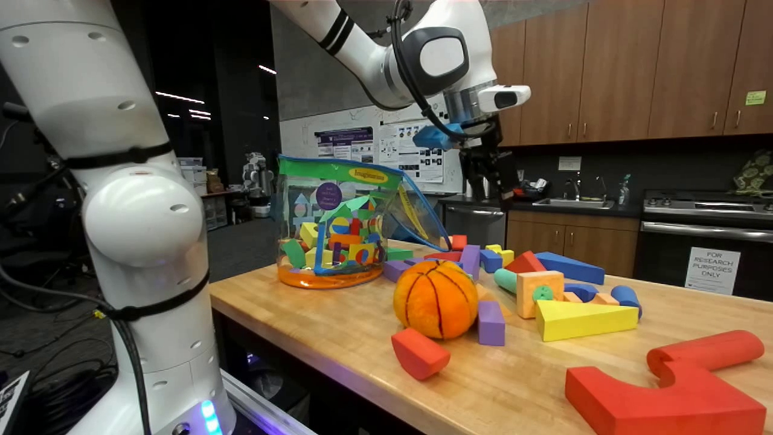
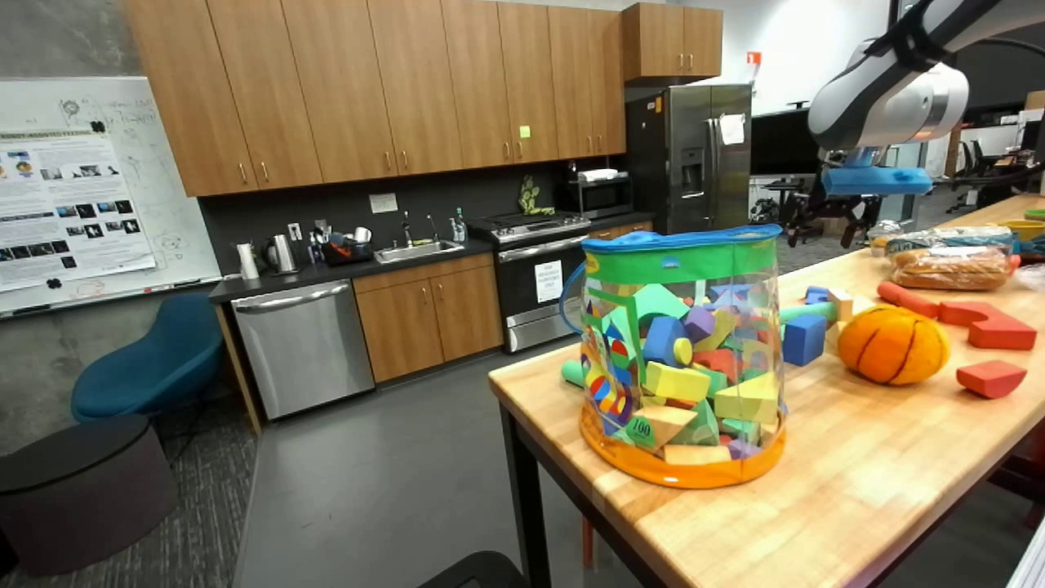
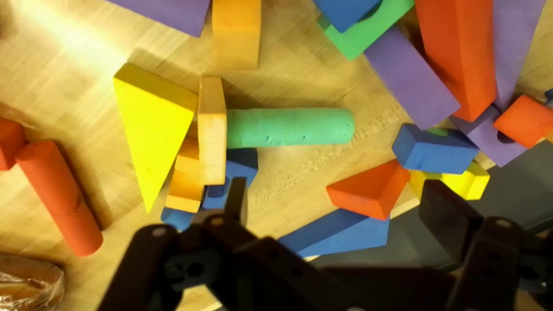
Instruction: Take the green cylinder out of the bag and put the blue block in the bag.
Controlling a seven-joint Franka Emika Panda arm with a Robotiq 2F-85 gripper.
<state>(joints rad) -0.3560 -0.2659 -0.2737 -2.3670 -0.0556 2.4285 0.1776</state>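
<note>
The clear bag with green trim (image 1: pixel 341 172) stands upright with its lid hanging open, holding colourful blocks; it also shows in an exterior view (image 2: pixel 684 263). A green cylinder (image 3: pixel 293 126) lies on the table outside the bag, its end against an orange block; it shows in both exterior views (image 1: pixel 505 280) (image 2: pixel 808 312). Several blue blocks lie outside: a block (image 3: pixel 434 151) beside yellow ones, a long wedge (image 3: pixel 345 235) partly under a red triangle, and a block (image 2: pixel 804 339) near the ball. My gripper (image 3: pixel 341 203) is open and empty, high above the blocks (image 1: pixel 494 192) (image 2: pixel 822 233).
An orange ball (image 1: pixel 436 299), a yellow triangle (image 1: pixel 586 320) and a red half-round block (image 1: pixel 421 353) lie near the table's front. Red arch (image 1: pixel 664 399) and wrapped bread (image 2: pixel 951 267) lie farther along. Purple and red blocks (image 3: pixel 412 77) crowd the bag. The table edge (image 3: pixel 410 207) passes below the gripper.
</note>
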